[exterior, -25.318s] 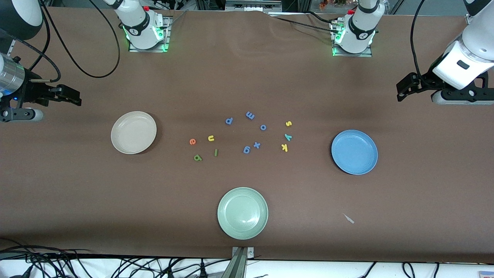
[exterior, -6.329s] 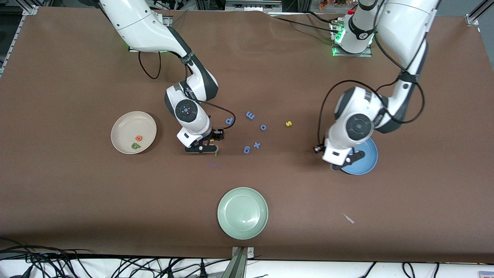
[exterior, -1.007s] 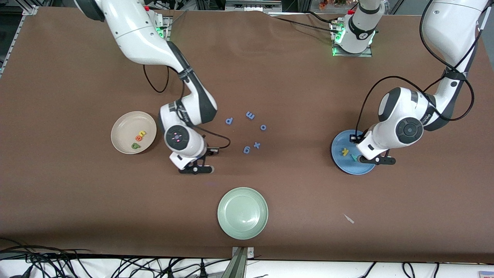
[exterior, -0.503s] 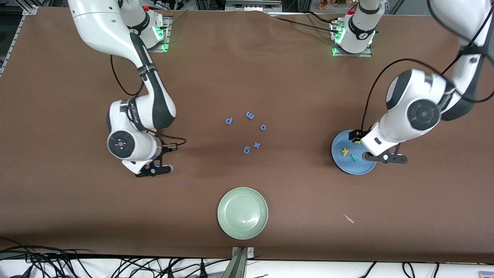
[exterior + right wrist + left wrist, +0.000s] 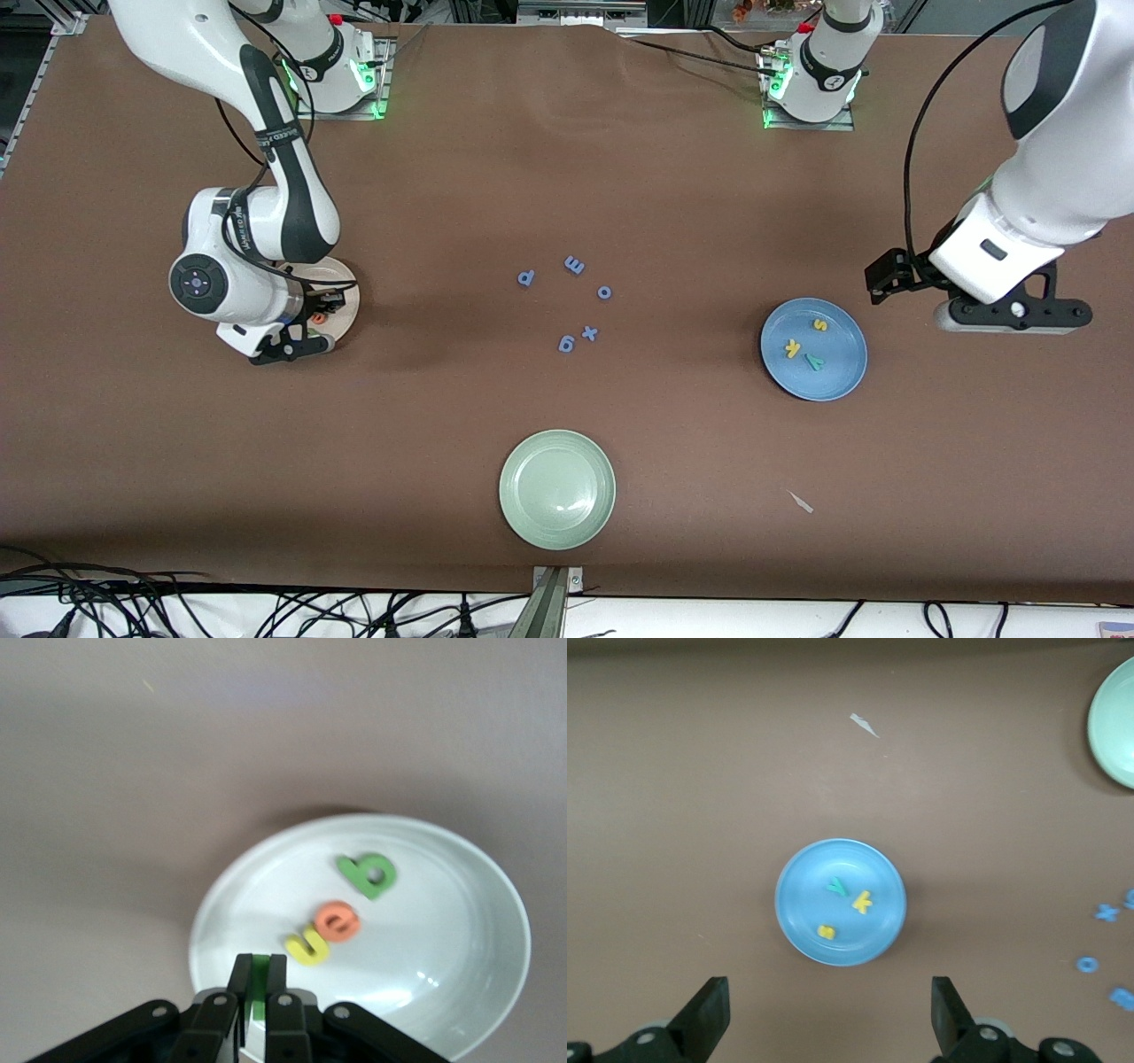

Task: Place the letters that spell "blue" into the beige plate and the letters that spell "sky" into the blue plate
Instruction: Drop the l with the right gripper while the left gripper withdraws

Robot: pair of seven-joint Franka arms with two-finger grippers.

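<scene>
My right gripper point(image 5: 295, 342) hangs over the edge of the beige plate point(image 5: 347, 296), shut on the green l point(image 5: 260, 978). In that plate point(image 5: 443, 904) lie the green b point(image 5: 368, 874), the orange e point(image 5: 337, 921) and the yellow u point(image 5: 307, 947). The blue plate point(image 5: 813, 348) holds the yellow k point(image 5: 791, 348), the teal y point(image 5: 813, 360) and the yellow s point(image 5: 820, 325). My left gripper point(image 5: 1014, 315) is up in the air beside the blue plate point(image 5: 841, 902), toward the left arm's end of the table, open and empty.
Several periwinkle letters point(image 5: 567, 301) lie scattered at the middle of the table. A pale green plate point(image 5: 556, 489) sits near the front edge. A small paper scrap point(image 5: 801, 501) lies nearer the front camera than the blue plate.
My right arm has carried the green l from mid-table to over the beige plate. My left gripper opened, left the yellow s in the blue plate and rose away toward its end.
</scene>
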